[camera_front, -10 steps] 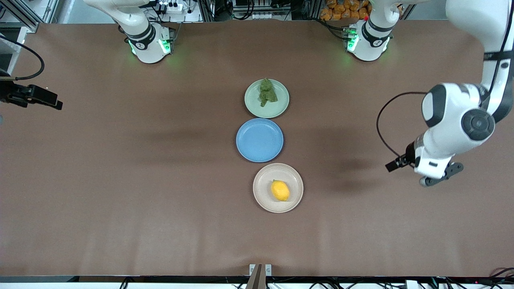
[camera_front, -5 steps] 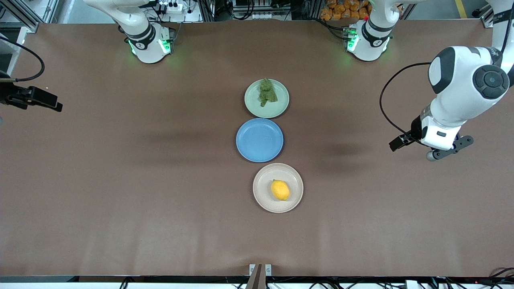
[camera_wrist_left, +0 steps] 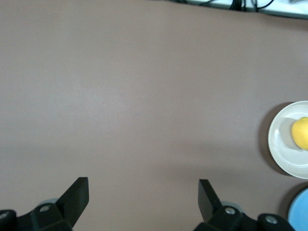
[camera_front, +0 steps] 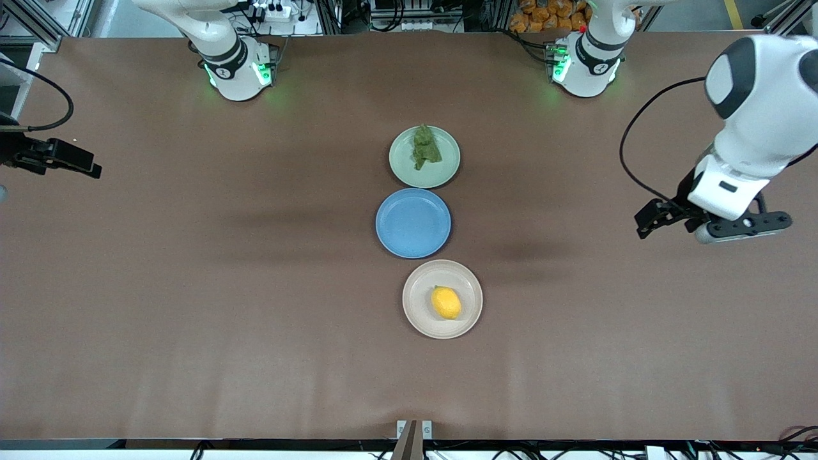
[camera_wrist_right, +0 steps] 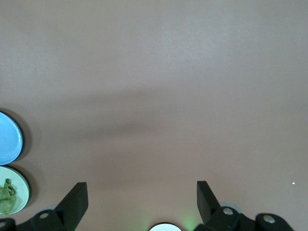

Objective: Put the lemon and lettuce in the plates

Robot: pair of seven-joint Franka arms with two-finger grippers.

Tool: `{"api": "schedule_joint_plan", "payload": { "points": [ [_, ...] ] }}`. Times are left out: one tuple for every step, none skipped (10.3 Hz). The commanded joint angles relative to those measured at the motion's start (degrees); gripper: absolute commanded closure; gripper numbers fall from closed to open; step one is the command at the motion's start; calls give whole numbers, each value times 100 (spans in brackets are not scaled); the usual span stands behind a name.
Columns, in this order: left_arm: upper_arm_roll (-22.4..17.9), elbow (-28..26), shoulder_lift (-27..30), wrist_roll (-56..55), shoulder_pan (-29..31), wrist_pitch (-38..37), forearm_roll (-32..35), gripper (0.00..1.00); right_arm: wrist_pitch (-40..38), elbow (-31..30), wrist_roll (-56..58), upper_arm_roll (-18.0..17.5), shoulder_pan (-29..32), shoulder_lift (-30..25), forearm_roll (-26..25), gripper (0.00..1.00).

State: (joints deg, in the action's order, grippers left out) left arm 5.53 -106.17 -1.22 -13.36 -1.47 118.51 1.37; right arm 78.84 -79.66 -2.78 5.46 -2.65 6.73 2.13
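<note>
The lemon [camera_front: 446,303] lies in the beige plate [camera_front: 418,291], the plate nearest the front camera. The lettuce [camera_front: 425,147] lies in the mint green plate [camera_front: 448,161], the plate nearest the bases. My left gripper [camera_front: 741,227] hangs over bare table at the left arm's end, open and empty. Its wrist view shows the open gripper [camera_wrist_left: 143,192], with the lemon [camera_wrist_left: 301,133] and the beige plate [camera_wrist_left: 281,139] at the picture's edge. My right gripper [camera_front: 70,160] waits over the right arm's end of the table, open [camera_wrist_right: 142,195] and empty. Its wrist view catches the lettuce [camera_wrist_right: 6,192].
An empty blue plate [camera_front: 413,223] sits between the two filled plates; it also shows in the right wrist view [camera_wrist_right: 8,137]. The three plates form a row down the middle of the brown table [camera_front: 223,287]. The arm bases [camera_front: 239,67] stand along the table's edge.
My left arm has swung away from the beige plate, toward its own end of the table and toward the bases. The right arm, plates, lemon and lettuce have stayed put.
</note>
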Motion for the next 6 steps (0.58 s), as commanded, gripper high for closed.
{"api": "schedule_joint_plan", "payload": {
  "points": [
    [80,534,147,167,-2,-756,38,0,8,-41,58,25,10,-22,-10,0],
    [89,736,165,184,-11,-1055,38,0,0,-41,58,25,10,-22,-10,0],
    [89,973,157,202,-37,-1432,47,0,0,-41,58,25,-7,-22,-10,0],
    [97,1123,174,202,-46,-1592,30,0,0,-41,58,25,-25,-22,-10,0],
    [97,1281,227,202,-46,-1890,-5,0,0,-41,49,25,-25,-31,-10,0],
    [97,1535,218,219,-46,-2284,-23,0,8,-41,58,25,-16,-22,-10,0]
  ]
}}
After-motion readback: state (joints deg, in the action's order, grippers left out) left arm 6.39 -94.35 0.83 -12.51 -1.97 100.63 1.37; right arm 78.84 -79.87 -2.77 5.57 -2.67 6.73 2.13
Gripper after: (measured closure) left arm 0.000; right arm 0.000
